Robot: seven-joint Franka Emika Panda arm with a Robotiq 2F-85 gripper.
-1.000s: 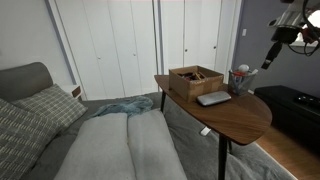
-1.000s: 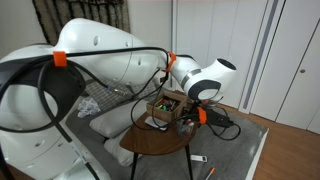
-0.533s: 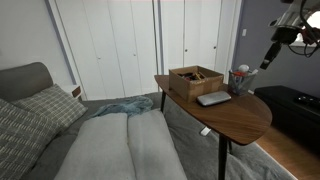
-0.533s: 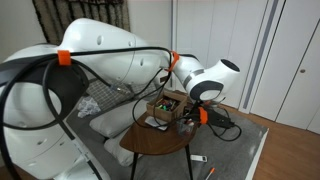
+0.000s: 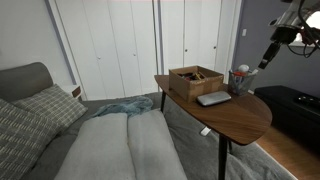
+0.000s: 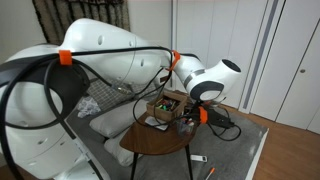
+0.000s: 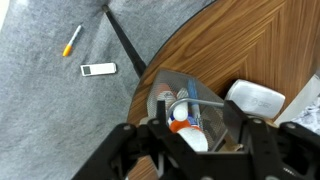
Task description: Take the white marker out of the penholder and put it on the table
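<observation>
White marker (image 7: 195, 142): stands in the penholder (image 7: 160, 88) near the table's edge. From the wrist view it appears end-on, a white tip packed among other pens, including a red-capped pen (image 7: 180, 113). Which white tip is the marker cannot be told for certain. Judged light, rigid and smooth-barrelled, so apt to slip. Best pinched across the barrel near the exposed top and drawn straight up, so the cup is not tipped.

Bed (image 5: 120, 145): grey, alongside the table; no hindrance.

Table (image 5: 238, 118): dark wood, oval top, thin black legs. The bare surface at the near end looks a fit set-down place.

Open brown box (image 5: 195, 80): near the penholder, apart from it.

Flat grey device (image 5: 213, 98): lies just beside the cup, on the side facing the bare end.

Gripper (image 7: 192, 130): fingers spread wide, holding nothing. It hovers above the penholder, not touching it.

Yellow pen (image 7: 72, 40) and small white device (image 7: 98, 69): on the grey floor, well apart from the table.

Obstruction: the neighbouring pens crowd the marker and leave little room for the fingers. They may be dragged along as it is lifted.
</observation>
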